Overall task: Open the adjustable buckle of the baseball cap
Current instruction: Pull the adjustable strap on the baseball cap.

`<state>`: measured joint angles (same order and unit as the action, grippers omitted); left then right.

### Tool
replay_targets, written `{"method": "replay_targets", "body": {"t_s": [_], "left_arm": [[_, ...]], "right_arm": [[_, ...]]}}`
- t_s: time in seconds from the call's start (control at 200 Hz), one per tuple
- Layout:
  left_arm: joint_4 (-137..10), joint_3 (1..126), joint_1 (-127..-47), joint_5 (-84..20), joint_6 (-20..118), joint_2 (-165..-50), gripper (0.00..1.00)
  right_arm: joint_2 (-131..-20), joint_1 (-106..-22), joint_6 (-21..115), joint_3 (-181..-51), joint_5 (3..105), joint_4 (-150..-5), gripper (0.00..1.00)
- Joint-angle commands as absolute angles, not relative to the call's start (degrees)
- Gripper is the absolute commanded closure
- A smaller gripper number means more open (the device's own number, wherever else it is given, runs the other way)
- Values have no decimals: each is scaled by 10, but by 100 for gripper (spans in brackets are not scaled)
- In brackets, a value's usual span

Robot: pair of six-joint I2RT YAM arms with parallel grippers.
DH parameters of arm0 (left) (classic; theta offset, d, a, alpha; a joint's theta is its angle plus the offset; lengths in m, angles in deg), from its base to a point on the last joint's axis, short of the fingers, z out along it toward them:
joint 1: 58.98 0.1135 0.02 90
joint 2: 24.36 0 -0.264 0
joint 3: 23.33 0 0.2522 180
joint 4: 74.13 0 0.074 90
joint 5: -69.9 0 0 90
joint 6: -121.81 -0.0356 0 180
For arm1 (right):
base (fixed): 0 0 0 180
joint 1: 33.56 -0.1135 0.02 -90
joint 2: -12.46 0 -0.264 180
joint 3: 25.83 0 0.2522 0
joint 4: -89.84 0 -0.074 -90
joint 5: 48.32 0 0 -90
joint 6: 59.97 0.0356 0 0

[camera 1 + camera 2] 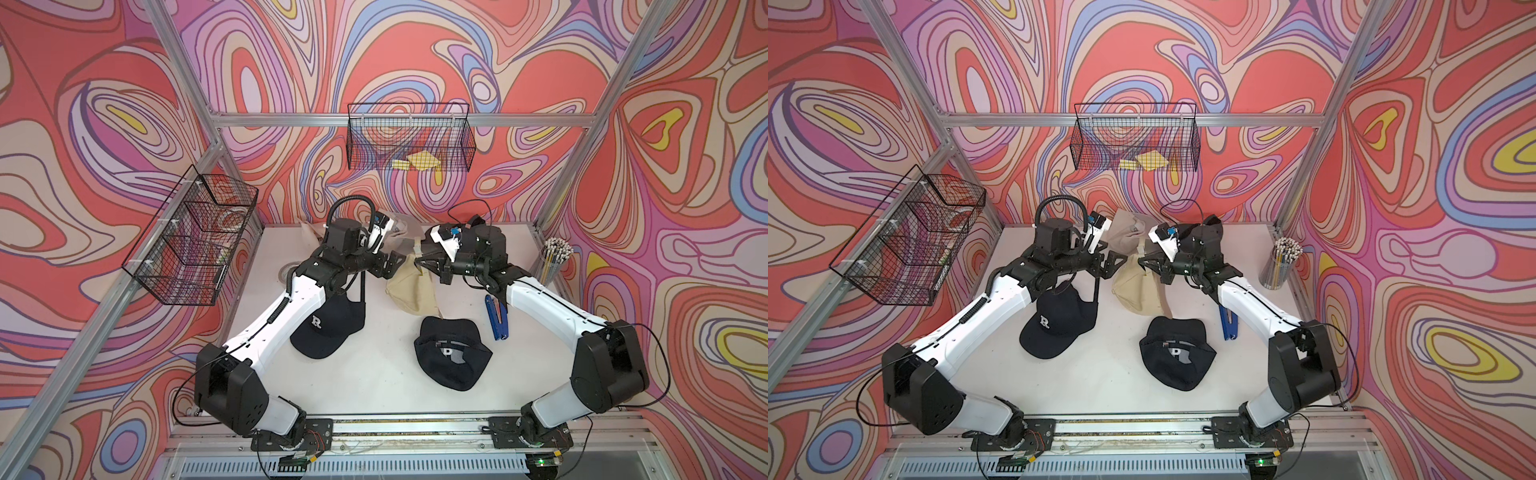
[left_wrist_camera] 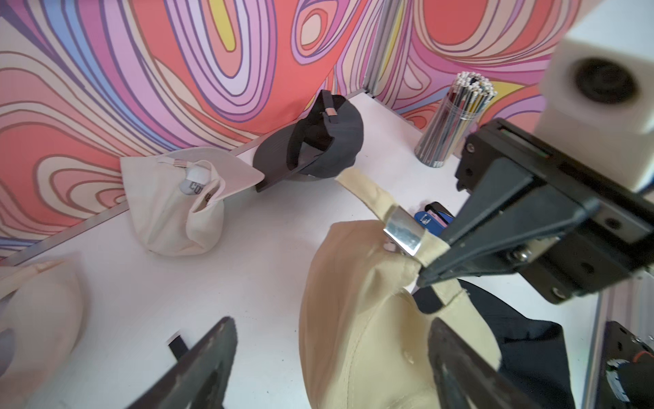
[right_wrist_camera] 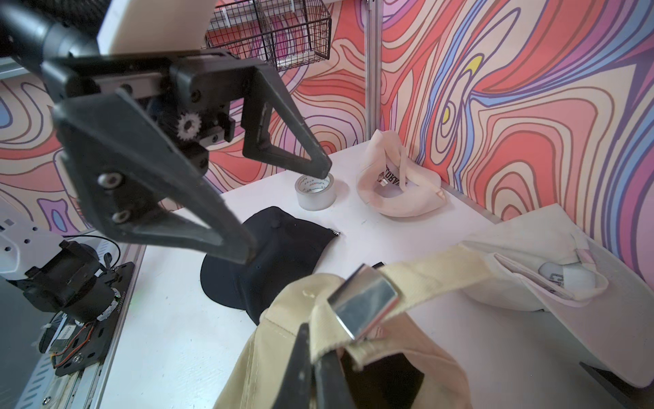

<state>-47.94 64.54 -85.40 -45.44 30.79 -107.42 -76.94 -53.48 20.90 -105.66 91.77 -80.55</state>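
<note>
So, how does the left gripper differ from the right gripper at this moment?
The left gripper is open with its jaws wide apart; the right gripper is shut. The left gripper holds nothing, while the right gripper pinches the strap of the tan cap beside the silver buckle. Both are black and close to that cap.
</note>
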Motion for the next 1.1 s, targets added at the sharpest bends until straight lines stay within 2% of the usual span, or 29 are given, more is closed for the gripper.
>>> {"method": "replay_targets", "body": {"t_s": [0.0, 0.085, 0.17, 0.446, 0.671, 0.801, 1.097], "left_arm": [[-566, 623, -854, -565, 262, -1063, 1], [-576, 627, -853, -581, 240, -1080, 1], [-588, 628, -853, -592, 211, -1093, 7], [-583, 627, -853, -627, 154, -1104, 39], [-556, 637, -853, -615, 131, -1119, 39], [-554, 642, -853, -595, 133, -1131, 47], [-563, 646, -853, -595, 138, -1144, 52]], "right_arm": [[-780, -533, 188, -1083, 942, -793, 100], [-785, -532, 184, -1091, 956, -784, 100], [-788, -531, 176, -1100, 976, -769, 100], [-793, -522, 157, -1108, 1013, -742, 100], [-797, -518, 159, -1111, 1034, -744, 100], [-795, -518, 159, -1109, 1038, -743, 100], [-792, -517, 159, -1104, 1060, -745, 100]]}}
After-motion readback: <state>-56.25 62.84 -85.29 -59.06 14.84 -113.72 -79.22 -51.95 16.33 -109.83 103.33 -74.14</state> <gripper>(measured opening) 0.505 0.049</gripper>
